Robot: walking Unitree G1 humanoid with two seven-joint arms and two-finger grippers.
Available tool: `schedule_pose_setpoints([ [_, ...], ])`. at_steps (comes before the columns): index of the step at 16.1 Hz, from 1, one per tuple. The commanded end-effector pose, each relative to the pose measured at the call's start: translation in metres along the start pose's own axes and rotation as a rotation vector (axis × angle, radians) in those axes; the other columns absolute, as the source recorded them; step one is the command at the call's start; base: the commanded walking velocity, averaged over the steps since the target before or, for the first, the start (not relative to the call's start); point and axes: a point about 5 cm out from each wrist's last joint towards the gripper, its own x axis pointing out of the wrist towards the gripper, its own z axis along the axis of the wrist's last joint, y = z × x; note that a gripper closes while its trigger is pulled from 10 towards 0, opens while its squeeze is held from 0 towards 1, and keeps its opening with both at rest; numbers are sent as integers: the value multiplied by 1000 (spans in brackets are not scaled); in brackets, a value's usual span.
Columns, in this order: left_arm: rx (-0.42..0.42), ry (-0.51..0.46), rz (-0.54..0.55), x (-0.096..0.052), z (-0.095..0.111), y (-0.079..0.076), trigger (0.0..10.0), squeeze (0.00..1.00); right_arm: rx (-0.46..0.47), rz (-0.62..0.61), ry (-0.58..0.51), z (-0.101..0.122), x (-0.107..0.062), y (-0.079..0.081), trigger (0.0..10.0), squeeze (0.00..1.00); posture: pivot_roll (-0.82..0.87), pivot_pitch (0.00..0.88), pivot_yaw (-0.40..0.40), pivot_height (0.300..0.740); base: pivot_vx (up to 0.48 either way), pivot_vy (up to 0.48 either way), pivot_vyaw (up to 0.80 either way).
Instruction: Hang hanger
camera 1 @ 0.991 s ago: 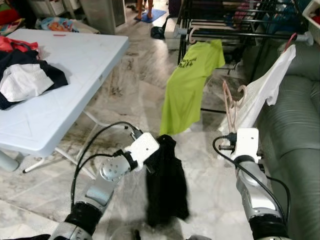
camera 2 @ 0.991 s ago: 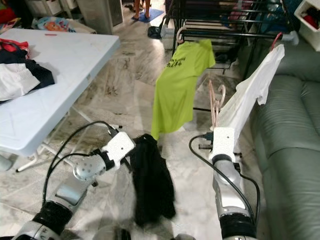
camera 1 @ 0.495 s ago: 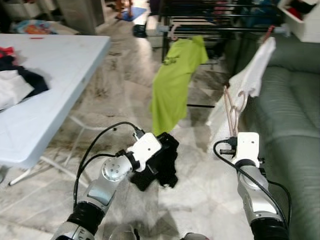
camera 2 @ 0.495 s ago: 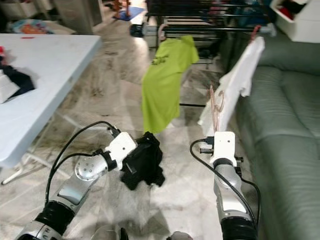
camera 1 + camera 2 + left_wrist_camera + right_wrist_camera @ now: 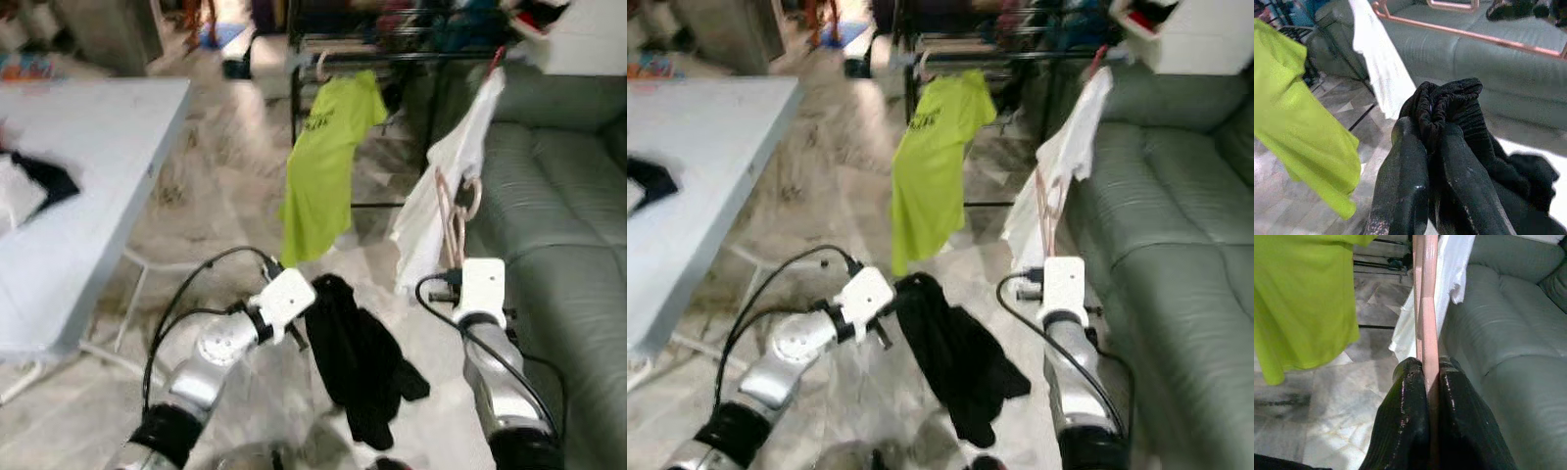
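The right hand is clenched on the pink hanger, its two black fingers pinching the thin rounded bar between them. The hanger stands upright straight above that hand, its loops rising in front of a white shirt that hangs from the dark drying rack. The hanger looks like smooth plastic, though the head views are blurred, so this is uncertain.

The left hand grips a black garment, a ribbed, bunched fold of the cloth squeezed between its fingers. The rest of the soft, crumpled fabric droops from the hand toward the floor, between the two silver arms.

Beyond the hands, a lime-green T-shirt with dark print hangs from the rack, just beside the white shirt. A grey-green sofa with smooth, padded cushions runs along the robot's right. To its left is a white folding surface with dark and white clothes lying on it. The floor is pale, veined marble tile.
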Motion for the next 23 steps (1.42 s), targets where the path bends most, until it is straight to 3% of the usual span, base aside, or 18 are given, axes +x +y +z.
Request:
schedule_pose_setpoints([
  [1,36,-40,-17,3,10,0,10000,0,-4,-18,-22,5,1,-2,10000,0,-69,0,31,740,247,0,-788],
  [10,44,-70,-45,7,14,-4,10000,0,-9,-43,-41,8,2,-4,10000,0,-70,0,40,740,180,0,-774],
  [16,48,-70,-50,7,14,-4,10000,0,-8,-33,-45,8,3,-1,10000,0,-66,0,42,740,454,0,0],
  [23,62,-49,-39,7,12,-1,10000,0,-1,3,-43,6,1,7,10000,0,-60,0,40,740,89,425,0],
])
